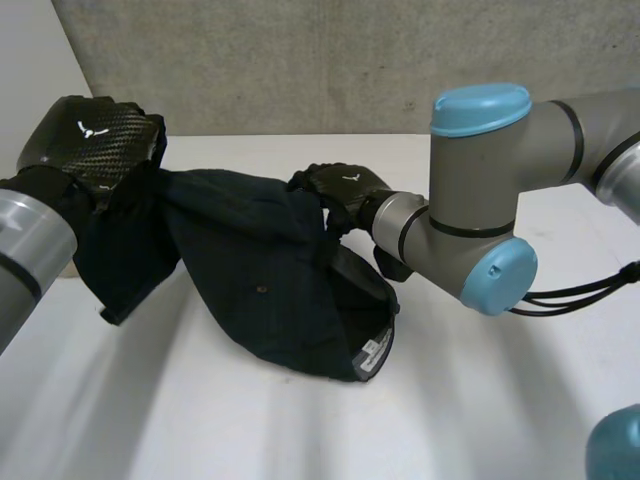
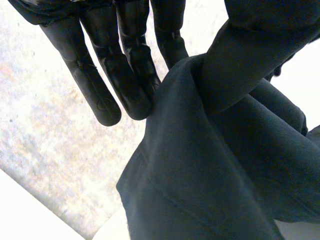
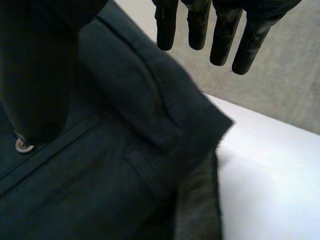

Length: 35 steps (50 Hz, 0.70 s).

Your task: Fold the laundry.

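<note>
A dark navy garment (image 1: 260,270), which looks like trousers with a waistband, hangs between my two hands, and its lower part rests on the white table (image 1: 200,420). My left hand (image 1: 90,140) is raised at the garment's left end. In the left wrist view the cloth (image 2: 210,175) is pinched between the straight fingers (image 2: 125,75) and the thumb. My right hand (image 1: 345,188) is at the garment's upper right edge. In the right wrist view its fingers (image 3: 220,35) are straight and clear of the cloth (image 3: 125,150), with the thumb lying against the fabric.
A white label (image 1: 372,355) shows at the garment's lower right opening, and a metal rivet (image 3: 21,145) sits near my right thumb. A grey concrete wall (image 1: 300,60) stands behind the table. Bare tabletop (image 3: 270,175) lies beyond the cloth's edge.
</note>
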Each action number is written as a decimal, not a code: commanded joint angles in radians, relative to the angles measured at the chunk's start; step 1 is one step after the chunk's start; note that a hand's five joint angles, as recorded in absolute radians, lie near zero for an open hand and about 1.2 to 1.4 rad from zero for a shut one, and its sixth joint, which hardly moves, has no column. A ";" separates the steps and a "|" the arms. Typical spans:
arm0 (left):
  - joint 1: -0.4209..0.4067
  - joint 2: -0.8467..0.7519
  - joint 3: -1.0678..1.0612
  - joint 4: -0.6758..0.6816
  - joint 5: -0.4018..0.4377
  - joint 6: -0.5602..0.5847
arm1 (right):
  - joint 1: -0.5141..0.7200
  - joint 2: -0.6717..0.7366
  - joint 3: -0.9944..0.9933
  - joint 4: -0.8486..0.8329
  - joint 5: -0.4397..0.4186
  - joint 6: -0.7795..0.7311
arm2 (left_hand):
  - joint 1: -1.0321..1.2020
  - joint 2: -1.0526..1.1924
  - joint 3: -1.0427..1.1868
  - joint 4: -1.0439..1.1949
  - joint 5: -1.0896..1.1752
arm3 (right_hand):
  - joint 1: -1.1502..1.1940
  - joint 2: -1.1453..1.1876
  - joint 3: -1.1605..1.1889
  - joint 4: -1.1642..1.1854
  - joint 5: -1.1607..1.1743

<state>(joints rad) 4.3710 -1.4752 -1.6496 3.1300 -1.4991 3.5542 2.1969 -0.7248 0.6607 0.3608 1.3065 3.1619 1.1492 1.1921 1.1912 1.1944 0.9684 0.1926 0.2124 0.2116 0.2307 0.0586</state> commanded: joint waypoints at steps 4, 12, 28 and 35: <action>-0.064 0.081 -0.032 -0.021 -0.001 0.002 | 0.037 0.145 -0.113 -0.072 -0.012 0.064 | 0.247 0.204 0.205 0.202 0.253 | -0.018 -0.038 -0.037 -0.056 -0.059; -0.074 0.110 -0.030 -0.031 -0.001 0.002 | 0.049 0.215 -0.170 -0.074 -0.007 0.066 | 0.247 0.204 0.205 0.202 0.253 | -0.018 -0.038 -0.037 -0.056 -0.059; -0.065 0.075 0.022 -0.011 -0.003 0.035 | -0.008 -0.083 -0.124 -0.088 0.016 -0.158 | 0.247 0.204 0.205 0.202 0.253 | 1.204 1.184 1.185 1.166 1.163; -0.062 0.053 0.069 -0.002 -0.007 0.132 | -0.103 -0.385 -0.015 0.044 0.027 -0.524 | 0.247 0.204 0.205 0.202 0.253 | 1.204 1.184 1.185 1.166 1.163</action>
<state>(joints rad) 4.3057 -1.4099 -1.6175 3.1201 -1.5025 3.6185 2.1583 -0.8896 0.5724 0.3097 1.3226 2.8973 1.1492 1.1932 1.1914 1.1985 0.9684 0.9704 1.1697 1.1782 1.1832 0.9776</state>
